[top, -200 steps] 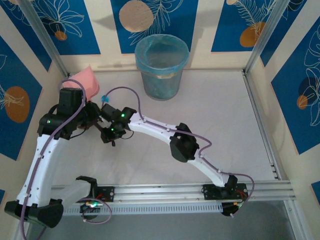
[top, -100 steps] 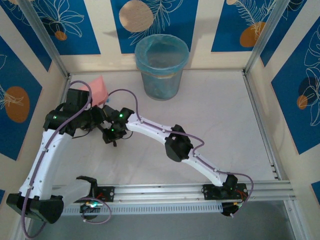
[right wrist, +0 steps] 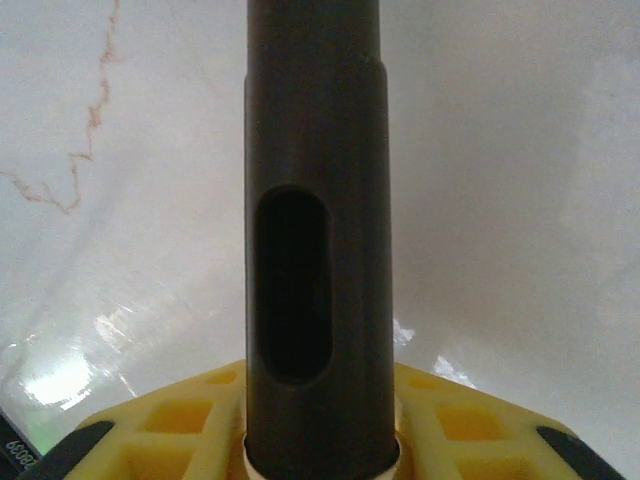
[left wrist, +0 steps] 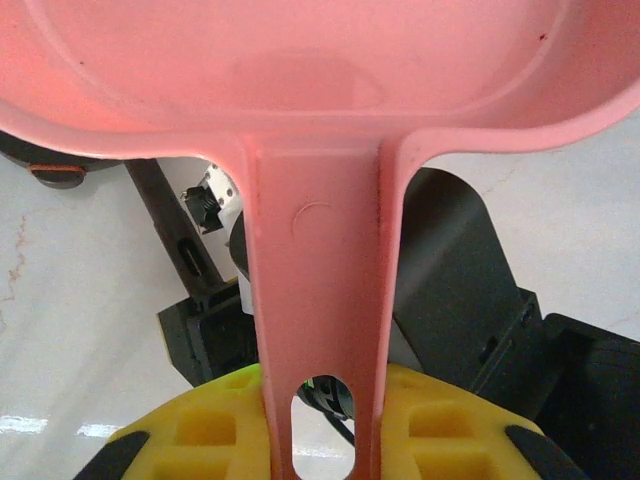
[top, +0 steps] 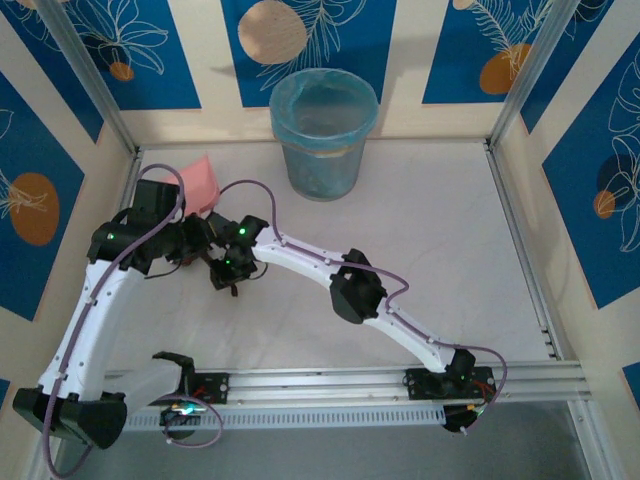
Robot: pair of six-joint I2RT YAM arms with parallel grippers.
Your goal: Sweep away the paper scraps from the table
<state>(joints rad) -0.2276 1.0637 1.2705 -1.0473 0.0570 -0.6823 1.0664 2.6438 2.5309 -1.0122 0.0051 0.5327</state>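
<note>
A pink dustpan (top: 197,182) is lifted over the left rear of the white table (top: 430,220). My left gripper (left wrist: 320,445) is shut on its flat handle (left wrist: 315,300), which sits between the yellow fingers (left wrist: 195,435); the pan (left wrist: 300,70) spreads across the top of the left wrist view. My right gripper (right wrist: 318,450) is shut on a dark round brush handle (right wrist: 315,220) with an oval slot, pointing at the table. Seen from above, the right gripper (top: 226,268) hangs just right of the left one (top: 178,222). The paper scraps are hidden from view.
A blue-lined waste bin (top: 323,130) stands at the back centre of the table. Black parts of the right arm (left wrist: 470,290) lie right under the dustpan handle. Aluminium rails (top: 520,230) and patterned walls close in the sides.
The left arm has swung the dustpan a little right and toward the front, tilting it. The right arm has shifted slightly lower. Both grips are unchanged.
</note>
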